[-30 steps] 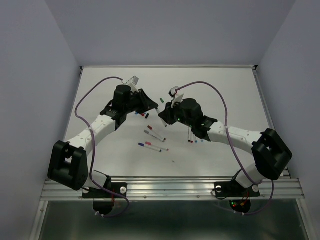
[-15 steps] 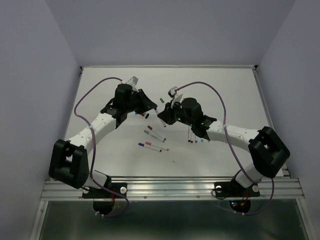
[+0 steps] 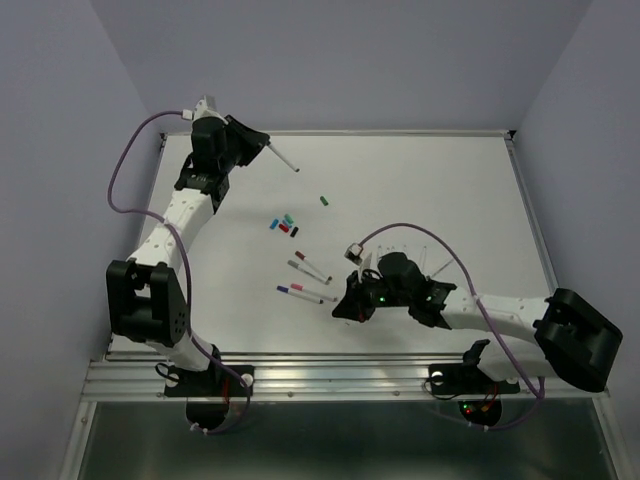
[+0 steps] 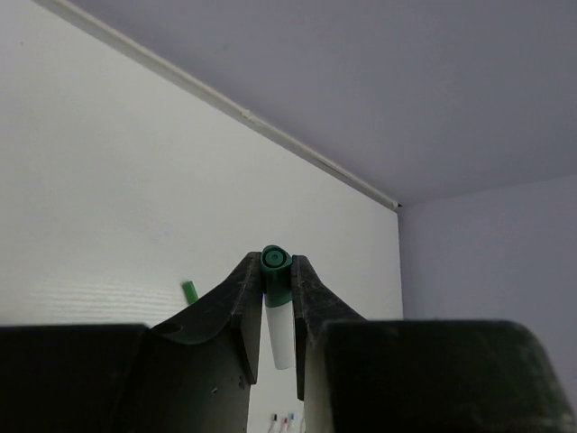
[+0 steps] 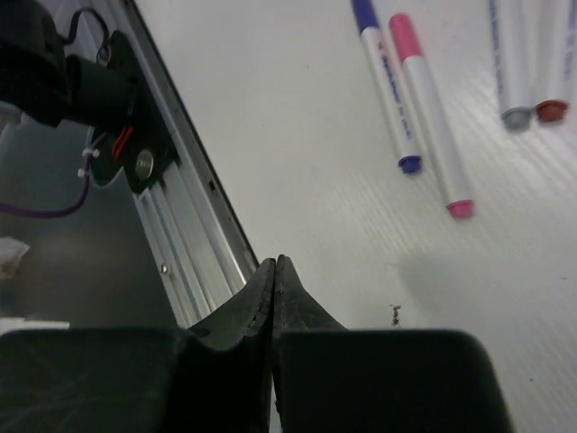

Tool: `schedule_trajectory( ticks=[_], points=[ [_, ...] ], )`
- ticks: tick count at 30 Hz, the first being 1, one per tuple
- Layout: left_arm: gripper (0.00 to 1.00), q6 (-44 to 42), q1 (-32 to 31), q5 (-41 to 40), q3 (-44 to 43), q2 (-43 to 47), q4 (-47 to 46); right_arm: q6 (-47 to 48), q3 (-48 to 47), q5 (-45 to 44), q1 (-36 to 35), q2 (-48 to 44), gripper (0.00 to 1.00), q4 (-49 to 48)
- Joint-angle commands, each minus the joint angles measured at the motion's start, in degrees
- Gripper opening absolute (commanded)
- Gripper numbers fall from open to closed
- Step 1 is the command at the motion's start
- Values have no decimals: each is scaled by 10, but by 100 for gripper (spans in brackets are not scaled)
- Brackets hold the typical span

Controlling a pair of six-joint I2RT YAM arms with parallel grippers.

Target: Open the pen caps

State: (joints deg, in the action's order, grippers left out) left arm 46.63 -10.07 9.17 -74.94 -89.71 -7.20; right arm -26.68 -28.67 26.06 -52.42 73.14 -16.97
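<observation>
Hovering left jaws clamp a green-ended pen; right jaws together beside 2 pens.

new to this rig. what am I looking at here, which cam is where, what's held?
Two robot arms are bolted at the near edge of a white table. The wide picture comes from a fixed camera above and behind them; the other two come from a camera on each wrist, looking past that arm's claw. On the table lie several white pens and a few loose coloured caps, a green cap apart. The left claw, raised over the far left corner, is shut on a white pen with a green end. The right claw is shut and empty, low near the table's front edge, with a blue pen and a pink pen ahead.
</observation>
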Motion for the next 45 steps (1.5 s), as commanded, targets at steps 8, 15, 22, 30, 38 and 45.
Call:
schedule_trajectory(
  ticks=[8, 15, 22, 30, 38, 45],
  points=[
    [0, -19, -39, 73, 108, 79, -38, 72, -112, -252, 28, -24, 22, 13],
    [0, -23, -122, 87, 166, 115, -26, 147, -228, -303, 64, 43, 33, 33],
    [0, -15, -156, 84, 180, 134, -27, 168, -293, -292, 77, 105, 34, 47],
    [0, -17, -161, 90, 184, 146, -27, 173, -305, -281, 77, 130, 13, 48],
    [0, -36, -151, 41, 131, 105, -10, 139, -227, -172, 77, 92, 1, 69],
    [0, -44, -89, 6, 51, 40, -19, 5, -29, -72, 77, 27, 1, -2]
  ],
)
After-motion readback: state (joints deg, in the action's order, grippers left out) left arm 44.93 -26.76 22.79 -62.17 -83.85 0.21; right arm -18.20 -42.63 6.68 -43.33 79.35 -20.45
